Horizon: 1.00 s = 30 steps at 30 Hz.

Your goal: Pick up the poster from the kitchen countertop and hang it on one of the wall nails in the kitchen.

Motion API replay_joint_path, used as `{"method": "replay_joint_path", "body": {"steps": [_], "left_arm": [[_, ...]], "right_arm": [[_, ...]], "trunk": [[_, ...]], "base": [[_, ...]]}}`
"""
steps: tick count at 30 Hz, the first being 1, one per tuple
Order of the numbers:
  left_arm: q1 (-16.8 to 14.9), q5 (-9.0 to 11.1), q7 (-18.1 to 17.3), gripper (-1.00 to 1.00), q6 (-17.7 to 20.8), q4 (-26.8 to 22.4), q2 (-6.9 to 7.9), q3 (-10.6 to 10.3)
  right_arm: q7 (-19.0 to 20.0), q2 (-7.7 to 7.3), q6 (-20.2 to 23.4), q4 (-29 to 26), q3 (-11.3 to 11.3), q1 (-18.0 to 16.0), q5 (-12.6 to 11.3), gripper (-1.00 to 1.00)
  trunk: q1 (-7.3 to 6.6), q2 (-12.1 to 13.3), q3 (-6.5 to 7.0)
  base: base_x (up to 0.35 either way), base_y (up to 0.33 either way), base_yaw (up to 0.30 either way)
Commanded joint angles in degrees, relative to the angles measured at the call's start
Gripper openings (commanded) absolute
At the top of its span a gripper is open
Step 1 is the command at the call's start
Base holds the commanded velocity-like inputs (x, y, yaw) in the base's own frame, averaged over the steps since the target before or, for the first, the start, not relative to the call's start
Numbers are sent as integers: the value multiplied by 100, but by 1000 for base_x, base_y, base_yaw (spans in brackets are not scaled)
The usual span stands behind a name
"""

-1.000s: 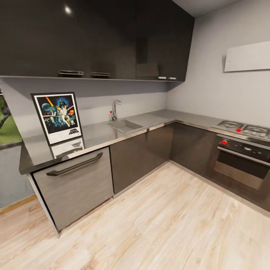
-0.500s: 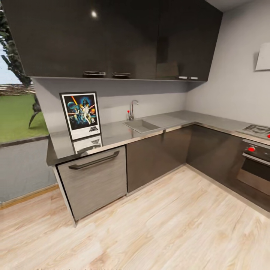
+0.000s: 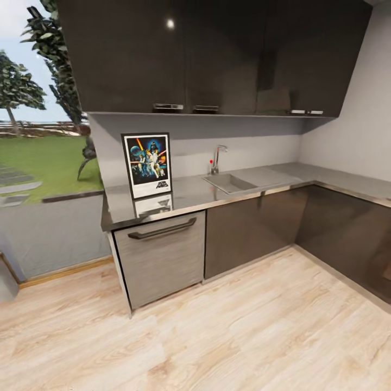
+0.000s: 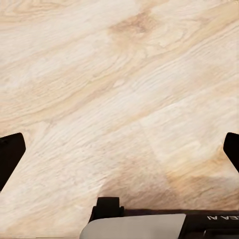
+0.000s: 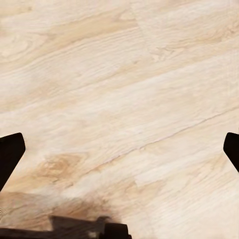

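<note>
The poster (image 3: 147, 165) was seen standing upright on the kitchen countertop (image 3: 190, 196), near its left end, with its back against the pale wall. A dark blue artwork with figures was shown inside a black frame and a white border, and a faint reflection of it was cast on the glossy grey slab just in front. Directly below that end of the counter, a grey brushed drawer front (image 3: 162, 257) with a dark bar handle (image 3: 162, 229) was set. To the right of the poster, well apart from it, a steel sink (image 3: 229, 182) was sunk into the slab, with a tap (image 3: 218, 157) at its far edge. Dark glossy wall cabinets (image 3: 212, 54) were hung above, and dark base cabinets (image 3: 255, 228) ran below toward the right corner, where the counter turned toward the near right. At far left, a lawn and trees (image 3: 38, 92) were seen outdoors.

In the left wrist view, the left gripper (image 4: 119, 149) was held wide open over the light wooden floor (image 4: 119, 89), only its dark fingertips (image 4: 10, 154) being caught at the edges. In the right wrist view, the right gripper (image 5: 119, 154) was likewise spread open above the floorboards, nothing being held between its fingertips (image 5: 10, 154).
</note>
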Motion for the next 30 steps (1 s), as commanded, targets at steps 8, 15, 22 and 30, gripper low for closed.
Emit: {"method": "replay_joint_path", "body": {"steps": [8, 15, 22, 30], "left_arm": [[3, -1, 7, 100, 21, -9, -2, 6], [6, -1, 9, 100, 24, -12, -2, 6], [3, -1, 10, 100, 24, -12, -2, 6], [3, -1, 10, 100, 24, -12, -2, 6]], "right_arm": [[26, -17, -2, 2, 11, -3, 61, 100], [31, -51, -8, 2, 8, -3, 57, 100], [24, -54, -9, 2, 5, -3, 57, 100], [14, -54, -10, 2, 2, -3, 56, 100]], "trunk": [[0, -2, -5], [0, -2, -5], [0, -2, -5], [0, -2, -5]], "base": [[132, -119, 77], [235, -211, 8], [246, -225, 30], [209, -247, 248]]}}
